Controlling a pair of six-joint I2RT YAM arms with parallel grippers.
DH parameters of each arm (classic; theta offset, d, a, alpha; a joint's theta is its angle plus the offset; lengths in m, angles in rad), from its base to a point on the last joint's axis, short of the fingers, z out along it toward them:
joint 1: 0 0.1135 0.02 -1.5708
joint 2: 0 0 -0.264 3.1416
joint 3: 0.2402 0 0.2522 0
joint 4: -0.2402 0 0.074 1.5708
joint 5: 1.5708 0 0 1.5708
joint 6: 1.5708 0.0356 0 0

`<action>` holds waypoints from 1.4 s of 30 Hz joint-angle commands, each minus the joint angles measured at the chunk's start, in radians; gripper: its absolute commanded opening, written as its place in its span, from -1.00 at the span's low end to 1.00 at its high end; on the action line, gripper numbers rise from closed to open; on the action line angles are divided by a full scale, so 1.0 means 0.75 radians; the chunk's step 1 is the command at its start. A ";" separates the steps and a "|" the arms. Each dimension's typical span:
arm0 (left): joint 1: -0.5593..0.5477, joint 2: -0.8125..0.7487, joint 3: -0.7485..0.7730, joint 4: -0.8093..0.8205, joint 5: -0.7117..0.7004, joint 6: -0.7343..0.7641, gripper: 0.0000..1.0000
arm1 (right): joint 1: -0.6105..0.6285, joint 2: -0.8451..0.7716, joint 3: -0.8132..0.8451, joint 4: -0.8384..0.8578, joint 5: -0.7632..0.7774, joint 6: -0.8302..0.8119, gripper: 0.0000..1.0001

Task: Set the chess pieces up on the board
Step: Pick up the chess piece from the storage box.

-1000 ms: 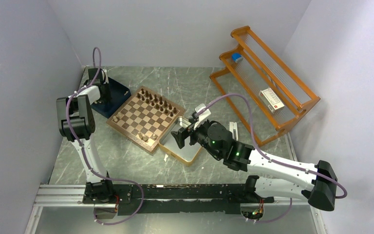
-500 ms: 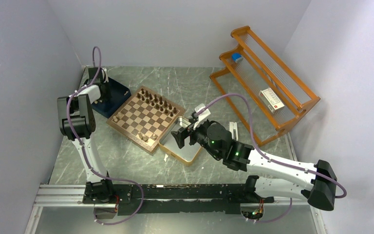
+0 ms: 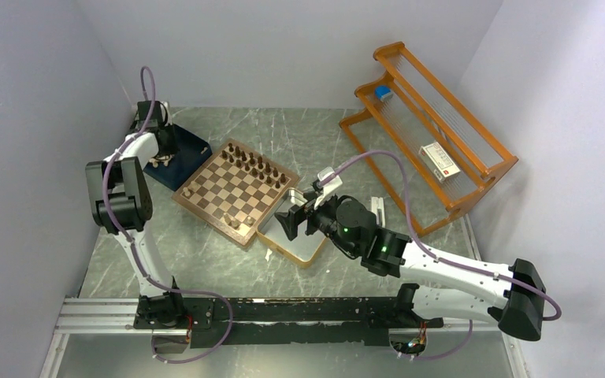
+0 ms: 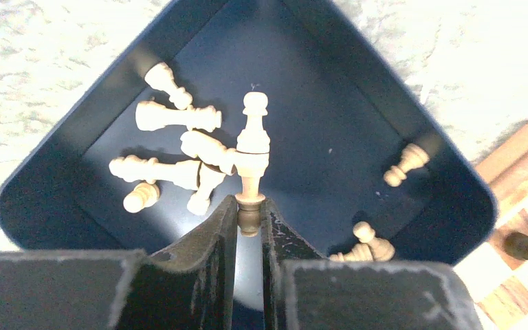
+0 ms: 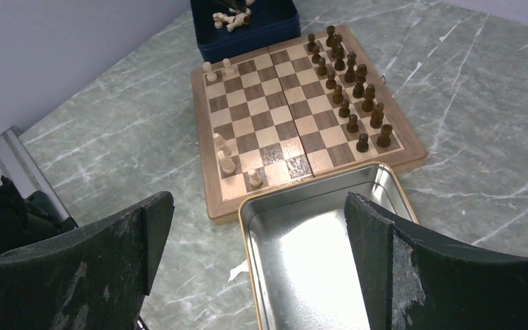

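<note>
My left gripper is shut on one end of a pale tan chess piece, which sticks out over the navy tray. Several more pale pieces lie loose in that tray. From above, the left gripper hangs over the tray, beside the board's far-left corner. Two rows of dark pieces stand along the board's far side, and a few pale pieces stand on the near side. My right gripper is open and empty above the silver tin.
The silver gold-rimmed tin lies against the board's right edge. An orange wooden rack holding a small box stands at the back right. Grey walls close in the left, back and right. The arms' mounting rail runs along the near edge.
My left gripper has narrowed onto the pale piece and its wrist has risen a little. The right arm has barely moved.
</note>
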 commanded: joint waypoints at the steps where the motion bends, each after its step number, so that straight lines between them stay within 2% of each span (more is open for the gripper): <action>1: -0.006 -0.108 0.039 -0.033 0.050 -0.031 -0.74 | -0.004 -0.031 -0.030 0.062 -0.004 0.053 1.00; 7: -0.005 -0.202 0.016 -0.071 0.094 -0.051 -0.76 | -0.004 0.010 -0.009 0.090 -0.039 0.076 1.00; 17: -0.033 -0.543 -0.197 0.006 0.433 -0.089 -0.78 | -0.039 0.077 0.057 0.065 0.008 0.158 1.00; 23: -0.123 -0.718 -0.323 0.020 0.622 -0.114 -0.78 | -0.256 0.125 0.118 0.163 -0.304 0.296 0.97; 29: -0.323 -0.899 -0.441 -0.016 0.698 -0.073 -0.78 | -0.543 0.296 0.210 0.287 -0.774 0.510 0.67; 37: -0.419 -1.148 -0.631 0.061 0.914 -0.046 -0.78 | -0.669 0.503 0.369 0.376 -1.128 0.680 0.13; 40: -0.441 -1.218 -0.702 0.084 0.950 -0.025 -0.79 | -0.691 0.574 0.434 0.379 -1.218 0.732 0.08; 42: -0.458 -1.251 -0.728 0.090 0.978 -0.016 -0.79 | -0.693 0.617 0.475 0.380 -1.265 0.741 0.16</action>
